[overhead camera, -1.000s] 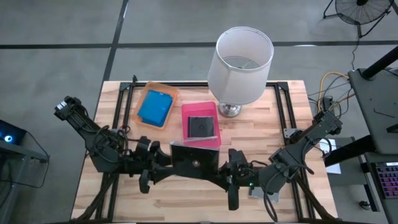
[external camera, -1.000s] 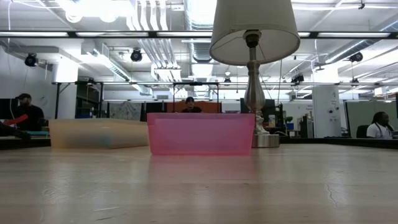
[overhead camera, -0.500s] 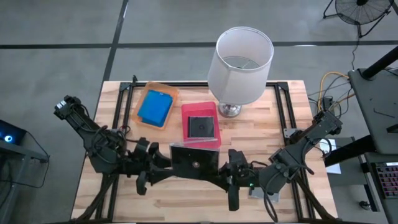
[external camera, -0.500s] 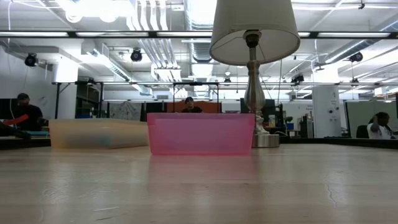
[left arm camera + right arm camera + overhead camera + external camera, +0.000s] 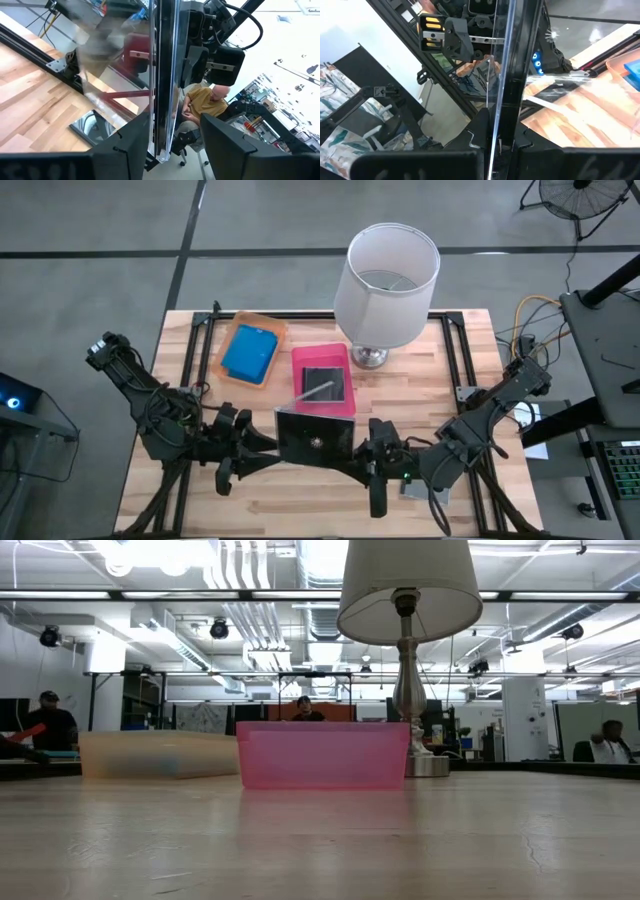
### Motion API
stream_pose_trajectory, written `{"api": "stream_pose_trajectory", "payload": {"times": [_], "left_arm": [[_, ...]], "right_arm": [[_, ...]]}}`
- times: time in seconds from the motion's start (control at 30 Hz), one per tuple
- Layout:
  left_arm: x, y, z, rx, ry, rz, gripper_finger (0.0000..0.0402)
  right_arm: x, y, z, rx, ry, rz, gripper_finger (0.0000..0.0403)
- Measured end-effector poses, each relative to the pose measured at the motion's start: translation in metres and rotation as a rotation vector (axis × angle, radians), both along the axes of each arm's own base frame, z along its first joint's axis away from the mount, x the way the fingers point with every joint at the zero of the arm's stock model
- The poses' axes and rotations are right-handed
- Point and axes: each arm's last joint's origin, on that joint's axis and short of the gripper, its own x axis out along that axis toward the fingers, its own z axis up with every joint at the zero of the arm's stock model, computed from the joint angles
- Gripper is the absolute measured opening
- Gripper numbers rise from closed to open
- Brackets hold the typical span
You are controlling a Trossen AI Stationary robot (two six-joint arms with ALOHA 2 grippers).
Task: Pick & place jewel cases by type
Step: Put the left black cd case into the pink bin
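A dark square jewel case [image 5: 315, 438] hangs above the table's near middle between my two grippers. Its clear leaf [image 5: 95, 65] stands swung open from the dark half [image 5: 162, 75], out over the pink tray [image 5: 297, 358]. My right gripper [image 5: 362, 448] is shut on the case's right edge. At the left edge my left gripper [image 5: 268, 442] is open, one finger on each side of it. Another dark case [image 5: 322, 385] lies in the pink tray. A blue case [image 5: 250, 353] lies in the orange tray [image 5: 240, 320]. My left gripper has one finger [image 5: 132, 145] close against the dark half's left edge [image 5: 159, 130]; whether it touches, I cannot tell. The other finger [image 5: 225, 145] stands apart from the case with a gap. My right gripper pinches the case's right edge [image 5: 504, 107] between its two fingers, coming level from the table's right. The case is seen edge-on between the fingers and is lifted clear of the table.
A lamp [image 5: 390, 275] with a wide white shade stands at the far middle, its base [image 5: 368, 357] beside the pink tray. The two trays [image 5: 322, 755] sit side by side at the far left and middle. People sit in the room beyond the table.
The held case's clear leaf has swung open from the dark half and now reaches over the pink tray; the dark half has stayed between the grippers.
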Motion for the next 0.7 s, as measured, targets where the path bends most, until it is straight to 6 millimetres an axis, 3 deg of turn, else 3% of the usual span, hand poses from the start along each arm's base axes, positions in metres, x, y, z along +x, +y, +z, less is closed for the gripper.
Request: {"api": "stream_pose_trajectory", "payload": {"times": [0.7], "left_arm": [[-0.0003,0.0006,0.0008,0.011,-0.004,-0.002,0.0085]], "right_arm": [[0.0014,-0.0020,0.0001,0.003,-0.001,-0.009,0.0013]]}}
